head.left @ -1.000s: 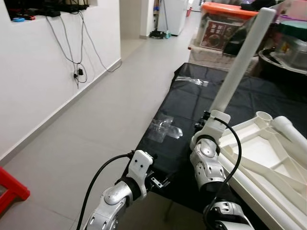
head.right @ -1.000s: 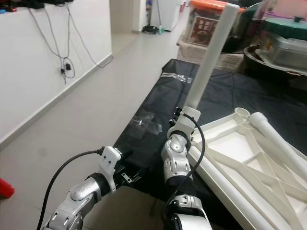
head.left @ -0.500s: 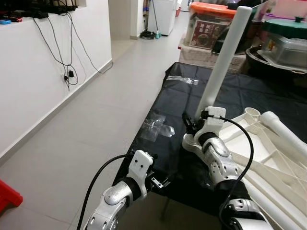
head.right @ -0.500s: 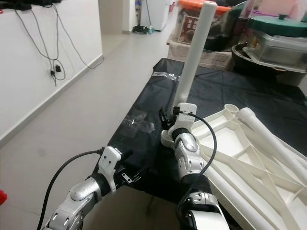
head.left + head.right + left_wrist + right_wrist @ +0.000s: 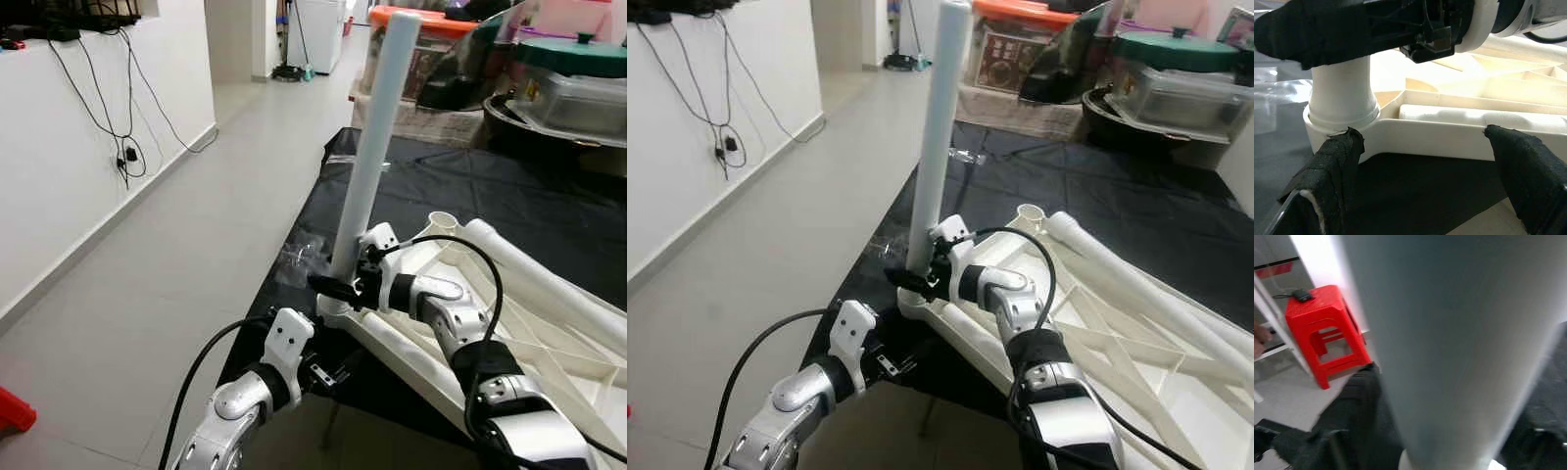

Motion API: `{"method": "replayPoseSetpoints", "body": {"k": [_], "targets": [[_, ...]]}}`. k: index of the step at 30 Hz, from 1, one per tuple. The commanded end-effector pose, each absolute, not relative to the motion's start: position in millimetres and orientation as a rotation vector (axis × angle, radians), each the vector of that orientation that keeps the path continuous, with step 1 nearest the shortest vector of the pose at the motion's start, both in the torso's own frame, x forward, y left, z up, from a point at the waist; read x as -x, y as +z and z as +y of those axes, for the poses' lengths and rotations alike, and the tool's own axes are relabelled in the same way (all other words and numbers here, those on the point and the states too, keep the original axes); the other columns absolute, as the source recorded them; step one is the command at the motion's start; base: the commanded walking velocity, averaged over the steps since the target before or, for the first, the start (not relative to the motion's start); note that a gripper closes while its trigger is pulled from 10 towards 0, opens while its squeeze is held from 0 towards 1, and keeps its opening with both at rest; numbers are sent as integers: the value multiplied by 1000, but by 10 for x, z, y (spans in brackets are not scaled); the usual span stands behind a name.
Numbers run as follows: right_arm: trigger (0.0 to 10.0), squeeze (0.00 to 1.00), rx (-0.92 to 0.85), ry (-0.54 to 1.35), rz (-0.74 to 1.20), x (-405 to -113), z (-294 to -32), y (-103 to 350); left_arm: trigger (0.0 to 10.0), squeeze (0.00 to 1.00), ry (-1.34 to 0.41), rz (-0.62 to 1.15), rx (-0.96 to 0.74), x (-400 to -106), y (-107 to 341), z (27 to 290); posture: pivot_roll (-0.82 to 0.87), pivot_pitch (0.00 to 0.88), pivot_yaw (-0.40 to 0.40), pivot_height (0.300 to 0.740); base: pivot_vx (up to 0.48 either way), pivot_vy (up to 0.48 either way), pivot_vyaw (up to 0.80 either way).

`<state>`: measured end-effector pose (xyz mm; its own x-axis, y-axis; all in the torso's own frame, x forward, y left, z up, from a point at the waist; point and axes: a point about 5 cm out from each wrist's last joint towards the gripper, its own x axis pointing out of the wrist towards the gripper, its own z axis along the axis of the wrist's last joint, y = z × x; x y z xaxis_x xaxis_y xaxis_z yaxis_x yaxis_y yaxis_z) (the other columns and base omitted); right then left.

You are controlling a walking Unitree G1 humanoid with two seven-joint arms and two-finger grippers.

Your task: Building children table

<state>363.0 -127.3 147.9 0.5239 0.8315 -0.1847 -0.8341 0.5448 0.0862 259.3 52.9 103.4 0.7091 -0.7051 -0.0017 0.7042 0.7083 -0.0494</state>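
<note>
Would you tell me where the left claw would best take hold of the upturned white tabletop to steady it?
Probably the near corner of the tabletop, just beside the socket where the upright leg enters. The left claw already faces that edge with fingers apart, so come straight in from the robot's side and pinch the flat rim. The right claw holds the leg.
</note>
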Motion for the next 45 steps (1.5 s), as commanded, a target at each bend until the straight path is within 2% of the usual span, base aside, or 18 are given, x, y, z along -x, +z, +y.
{"method": "replayPoseSetpoints", "body": {"k": [1,5,9,11,14,15,16,18,24,29,30,31,32,33,38,39,41,45], "targets": [[0,0,11,1020,238,-3638,-1179,1453,10000,0,-784,29,38,-2563,1002,520,118,0,-114,740,0,0,0],[0,0,26,927,205,-3692,-1146,1464,10000,0,-783,31,42,-2555,1003,522,118,0,-113,740,0,0,0],[0,0,1,450,171,-3813,-1273,1409,10000,0,-783,33,45,-2560,1007,524,112,0,-105,740,0,0,0],[0,0,1,450,171,-3813,-1273,1409,10000,0,-783,33,45,-2560,1007,524,112,0,-105,740,0,0,0],[0,0,-73,33,170,-3810,-1533,1337,10000,0,-784,33,46,-2573,1011,532,103,0,-99,740,0,0,0],[0,0,-73,33,170,-3810,-1533,1337,10000,0,-784,33,46,-2573,1011,532,103,0,-99,740,0,0,0],[0,0,-93,-122,161,-3766,-1620,1315,10000,0,-785,34,45,-2576,1010,531,100,0,-96,740,0,0,0],[0,0,-133,-315,146,-3680,-1689,1292,10000,0,-786,34,44,-2581,1010,530,102,0,-95,740,0,0,0],[0,0,-197,-517,113,-3574,-1629,1330,10000,0,-785,32,42,-2592,1013,527,106,0,-98,740,0,0,0],[0,0,-202,-543,99,-3561,-1601,1358,10000,0,-783,31,41,-2592,1014,526,107,0,-100,740,0,0,0],[2510,0,-233,-479,53,-3593,-1452,1438,10000,0,-781,30,42,-2592,1015,526,107,0,-100,740,0,0,0],[2510,0,-233,-479,53,-3593,-1452,1438,10000,0,-781,30,42,-2592,1015,526,107,0,-100,740,0,0,0],[7059,0,-240,-424,26,-3614,-1385,1477,10000,0,-780,29,42,-2592,1016,526,107,0,-100,740,0,0,0],[10000,1000,-229,-345,-5,-3631,-1316,1524,10000,0,-780,30,42,-2592,1015,527,107,0,-100,740,0,0,0],[10000,1000,-172,-197,-79,-3640,-1228,1633,10000,0,-781,30,43,-2597,1021,525,103,0,-97,740,0,0,0],[10000,0,-172,-119,-89,-3654,-1213,1648,10000,0,-781,30,43,-2597,1021,525,103,0,-97,740,0,0,0],[10000,0,-174,-67,-93,-3664,-1206,1655,10000,0,-781,30,43,-2598,1022,524,101,0,-96,740,0,0,0],[10000,0,-156,255,-3,-3719,-1234,1577,10000,0,-781,29,43,-2604,1023,520,101,0,-96,740,0,0,0]]}}
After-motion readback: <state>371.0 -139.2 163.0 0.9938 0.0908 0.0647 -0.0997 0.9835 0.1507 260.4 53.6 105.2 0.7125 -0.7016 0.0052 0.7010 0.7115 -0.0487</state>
